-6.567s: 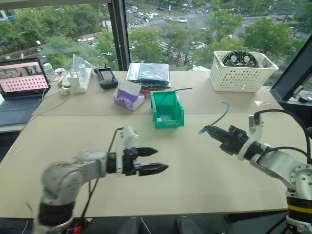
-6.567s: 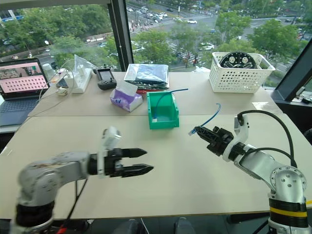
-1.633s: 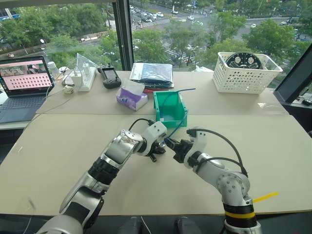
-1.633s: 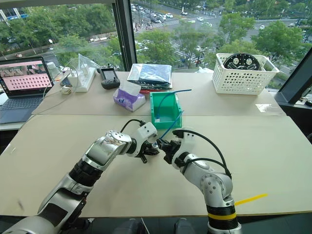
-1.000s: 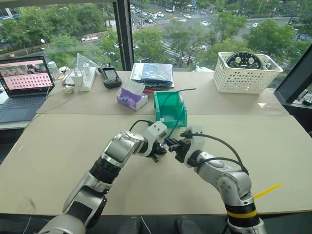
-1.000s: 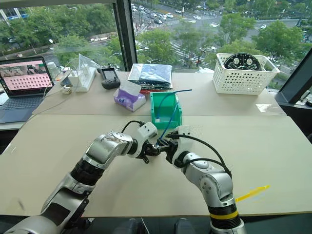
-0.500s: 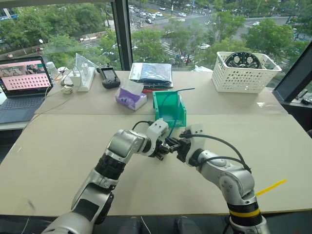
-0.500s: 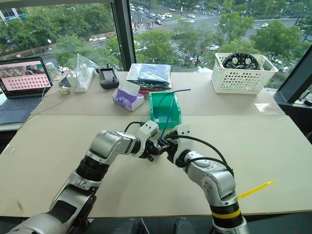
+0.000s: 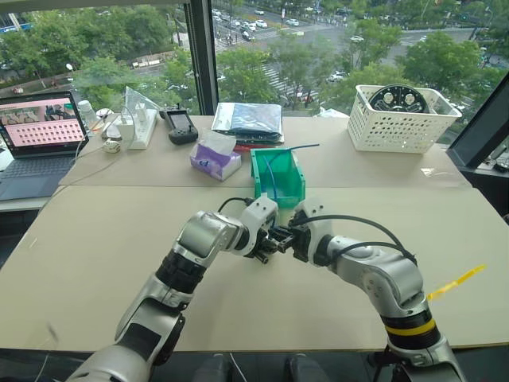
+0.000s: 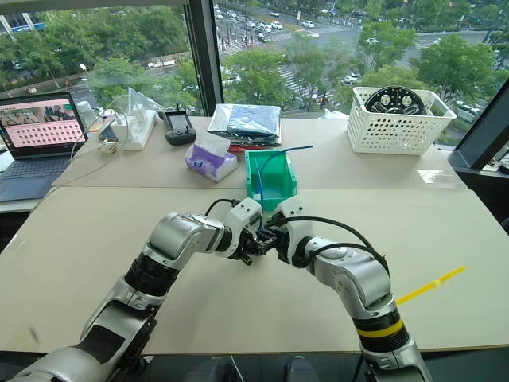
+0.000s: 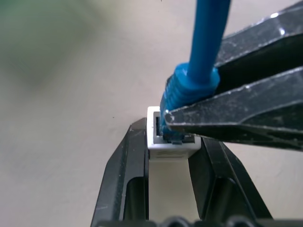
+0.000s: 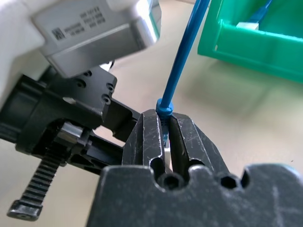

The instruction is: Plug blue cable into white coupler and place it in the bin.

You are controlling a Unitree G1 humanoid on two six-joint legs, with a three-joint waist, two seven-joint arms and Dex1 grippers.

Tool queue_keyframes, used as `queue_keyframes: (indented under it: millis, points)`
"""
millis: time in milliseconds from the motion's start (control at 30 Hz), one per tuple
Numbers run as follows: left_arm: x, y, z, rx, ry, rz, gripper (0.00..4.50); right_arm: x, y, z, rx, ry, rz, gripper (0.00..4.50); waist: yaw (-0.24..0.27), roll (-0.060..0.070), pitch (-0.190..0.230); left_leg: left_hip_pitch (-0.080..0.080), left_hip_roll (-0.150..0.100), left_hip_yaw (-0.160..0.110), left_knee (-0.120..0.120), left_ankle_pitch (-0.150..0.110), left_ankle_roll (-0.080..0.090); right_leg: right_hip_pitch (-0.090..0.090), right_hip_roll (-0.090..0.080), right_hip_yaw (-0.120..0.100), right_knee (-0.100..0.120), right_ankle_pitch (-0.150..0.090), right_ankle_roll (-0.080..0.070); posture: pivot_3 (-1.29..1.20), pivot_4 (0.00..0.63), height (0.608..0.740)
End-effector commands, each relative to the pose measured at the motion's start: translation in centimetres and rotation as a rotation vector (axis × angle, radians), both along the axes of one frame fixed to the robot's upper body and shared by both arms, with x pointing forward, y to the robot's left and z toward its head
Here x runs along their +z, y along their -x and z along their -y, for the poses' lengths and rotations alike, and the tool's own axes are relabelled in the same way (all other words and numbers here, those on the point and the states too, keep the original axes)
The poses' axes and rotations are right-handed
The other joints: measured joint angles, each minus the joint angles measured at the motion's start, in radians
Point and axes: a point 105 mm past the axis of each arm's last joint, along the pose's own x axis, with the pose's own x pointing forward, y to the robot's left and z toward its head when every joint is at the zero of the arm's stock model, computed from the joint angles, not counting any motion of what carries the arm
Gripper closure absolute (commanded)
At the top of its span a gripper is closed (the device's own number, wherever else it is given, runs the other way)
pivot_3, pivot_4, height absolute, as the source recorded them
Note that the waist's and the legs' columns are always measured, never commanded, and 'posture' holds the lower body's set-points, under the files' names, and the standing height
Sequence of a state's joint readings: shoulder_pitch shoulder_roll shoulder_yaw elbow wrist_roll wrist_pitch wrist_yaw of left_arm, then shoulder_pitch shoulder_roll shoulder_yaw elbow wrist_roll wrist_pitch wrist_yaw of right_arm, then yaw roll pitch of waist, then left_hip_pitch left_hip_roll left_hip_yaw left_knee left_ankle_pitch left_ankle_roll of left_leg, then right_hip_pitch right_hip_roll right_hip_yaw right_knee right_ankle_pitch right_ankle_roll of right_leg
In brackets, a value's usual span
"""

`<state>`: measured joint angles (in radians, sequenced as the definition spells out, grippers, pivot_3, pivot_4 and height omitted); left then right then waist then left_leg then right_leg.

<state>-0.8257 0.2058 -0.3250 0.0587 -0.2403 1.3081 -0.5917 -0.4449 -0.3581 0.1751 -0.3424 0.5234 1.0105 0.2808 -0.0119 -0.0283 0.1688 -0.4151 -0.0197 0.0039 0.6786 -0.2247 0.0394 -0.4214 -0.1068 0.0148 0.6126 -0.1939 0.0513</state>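
- Coupler [image 11: 171, 142] is clamped in the left gripper [image 11: 170, 156], just in front of the bin [image 9: 280, 177].
- Cable [image 11: 206, 42] boot is pinched by the right gripper [image 12: 165, 130]; plug tip sits at the coupler socket, apparently partly in.
- Cable judged light and floppy: best held at the boot. Coupler is small, rigid and likely slippery.
- Cable tail rises toward the bin.

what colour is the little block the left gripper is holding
White; the coupler shows best in the left wrist view.
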Motion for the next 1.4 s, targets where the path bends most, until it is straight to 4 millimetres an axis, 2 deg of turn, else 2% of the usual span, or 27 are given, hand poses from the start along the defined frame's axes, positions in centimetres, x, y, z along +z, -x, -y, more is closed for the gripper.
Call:
queue_keyframes:
  millis: [33, 200, 333, 400, 433, 500, 533, 567, 667, 700, 833, 933, 1000, 1133, 1267, 1367, 1400]
  points:
    - [4.3, -0.6, 1.3, -0.029, 0.091, 0.150, 3.83, -6.5, 3.2, -1.9, 0.140, 0.093, -0.251, 4.50, 0.000, 0.000, 0.000, 0.000, 0.000, 0.000, 0.000, 0.000, 0.000, 0.000, 0.000, 0.000, 0.000, 0.000, 0.000, 0.00, 0.150, 0.740]
    - [4.0, -0.2, 1.2, -0.027, 0.093, 0.146, 3.83, -7.4, 2.7, -1.6, 0.146, 0.124, -0.258, 4.50, -0.001, -0.001, -0.002, 0.003, 0.000, 0.000, 0.000, 0.000, 0.000, 0.002, 0.000, 0.000, 0.000, 0.000, 0.000, 0.00, 0.150, 0.740]
    - [3.7, 0.3, 0.5, -0.036, 0.095, 0.141, 3.83, -5.3, 1.5, -1.2, 0.106, 0.027, -0.199, 4.50, -0.007, -0.001, -0.002, 0.005, 0.001, 0.000, 0.000, 0.000, 0.000, 0.004, 0.001, 0.000, 0.001, 0.000, 0.000, 0.00, 0.150, 0.740]
    - [3.6, 0.7, 0.2, -0.048, 0.122, 0.117, 2.79, -3.6, 0.5, -0.4, 0.060, -0.028, -0.142, 4.50, -0.007, -0.001, -0.002, 0.005, 0.001, 0.000, -0.001, 0.000, 0.000, 0.002, 0.002, 0.001, 0.001, 0.000, 0.000, 0.00, 0.150, 0.740]
    - [3.6, 1.0, 0.1, -0.057, 0.144, 0.099, 2.58, -2.7, 0.0, 0.0, 0.036, -0.061, -0.121, 4.50, -0.006, 0.000, -0.002, 0.004, 0.001, 0.000, -0.001, 0.000, 0.000, 0.001, 0.002, 0.002, 0.002, 0.000, -0.001, 0.00, 0.150, 0.740]
    - [3.6, 1.3, -0.1, -0.059, 0.170, 0.080, 1.78, -0.6, -0.9, 1.2, -0.011, -0.117, -0.074, 4.50, -0.004, 0.000, -0.002, 0.004, 0.001, 0.000, -0.001, 0.000, 0.000, 0.001, 0.002, 0.002, 0.002, 0.000, -0.001, 0.00, 0.150, 0.740]
    - [3.5, 1.4, -0.4, -0.057, 0.168, 0.079, 1.55, 0.3, -1.2, 1.7, -0.029, -0.139, -0.057, 4.50, -0.003, 0.000, -0.002, 0.003, 0.001, 0.000, -0.001, 0.000, 0.000, 0.000, 0.001, 0.002, 0.002, 0.000, -0.001, 0.00, 0.150, 0.740]
    - [3.3, 1.4, -0.7, -0.052, 0.155, 0.085, 1.08, 1.2, -1.5, 2.2, -0.043, -0.159, -0.042, 4.50, -0.003, 0.000, -0.002, 0.003, 0.001, 0.000, 0.000, 0.000, 0.000, 0.000, 0.001, 0.002, 0.002, 0.001, -0.001, 0.00, 0.150, 0.740]
    - [1.8, 1.7, -2.7, -0.027, 0.107, 0.085, 0.05, 4.1, -2.2, 3.7, -0.073, -0.201, 0.006, 4.50, -0.003, 0.000, -0.002, 0.003, 0.001, 0.000, -0.001, 0.000, 0.000, 0.000, 0.001, 0.002, 0.002, 0.001, -0.001, 0.00, 0.150, 0.740]
    - [1.5, 1.9, -3.2, -0.023, 0.098, 0.085, 0.05, 4.8, -2.4, 4.0, -0.078, -0.207, 0.015, 4.50, -0.007, 0.001, -0.002, 0.002, 0.001, 0.000, -0.001, 0.000, 0.000, -0.001, 0.001, 0.002, 0.002, 0.001, -0.002, 0.00, 0.150, 0.740]
    - [0.6, 2.8, -6.0, -0.028, 0.084, 0.138, 0.05, 9.6, -4.4, 5.4, -0.088, -0.226, 0.106, 4.50, -0.012, 0.002, -0.001, 0.001, 0.001, 0.001, -0.001, 0.000, 0.000, -0.003, 0.001, 0.003, 0.003, 0.001, -0.003, 0.00, 0.150, 0.740]
    - [0.5, 3.5, -7.2, -0.023, 0.111, 0.155, 0.05, 12.0, -6.2, 5.2, -0.071, -0.205, 0.158, 4.50, -0.009, 0.002, -0.001, 0.002, 0.002, 0.001, -0.002, 0.000, -0.001, -0.003, 0.001, 0.002, 0.002, 0.001, -0.003, 0.00, 0.150, 0.740]
    - [0.5, 3.5, -8.3, 0.008, 0.111, 0.185, 0.05, 13.3, -8.1, 5.0, -0.074, -0.187, 0.193, 4.50, -0.011, 0.002, -0.001, 0.001, 0.001, 0.001, -0.002, 0.000, 0.000, -0.002, 0.001, 0.002, 0.001, 0.001, -0.003, 0.00, 0.150, 0.740]
    - [0.7, 3.0, -9.6, 0.077, 0.110, 0.242, 0.05, 14.0, -10.7, 4.5, -0.078, -0.157, 0.221, 4.50, -0.006, 0.002, 0.000, 0.001, 0.001, 0.002, -0.002, 0.000, -0.001, -0.002, 0.001, 0.002, 0.000, 0.001, -0.003, 0.00, 0.150, 0.740]
    - [2.2, 1.8, -11.0, 0.216, 0.135, 0.368, 0.05, 12.5, -13.8, 3.7, -0.106, -0.091, 0.211, 4.50, -0.008, 0.002, 0.000, 0.000, 0.001, 0.003, -0.002, 0.000, -0.001, -0.003, 0.001, 0.002, -0.001, 0.002, -0.003, 0.00, 0.150, 0.740]
    - [2.6, 2.1, -11.5, 0.244, 0.151, 0.406, 0.05, 12.0, -14.7, 3.0, -0.115, -0.112, 0.207, 4.50, -0.009, 0.002, 0.000, 0.000, 0.001, 0.002, -0.003, 0.000, -0.001, -0.003, 0.000, 0.001, -0.001, 0.002, -0.003, 0.00, 0.150, 0.740]
    - [2.5, 2.2, -11.6, 0.248, 0.154, 0.408, 0.01, 11.9, -14.8, 2.9, -0.112, -0.103, 0.212, 4.05, -0.008, 0.002, 0.000, 0.000, 0.001, 0.002, -0.004, 0.000, -0.002, -0.004, 0.000, 0.001, -0.001, 0.002, -0.003, 0.00, 0.150, 0.740]
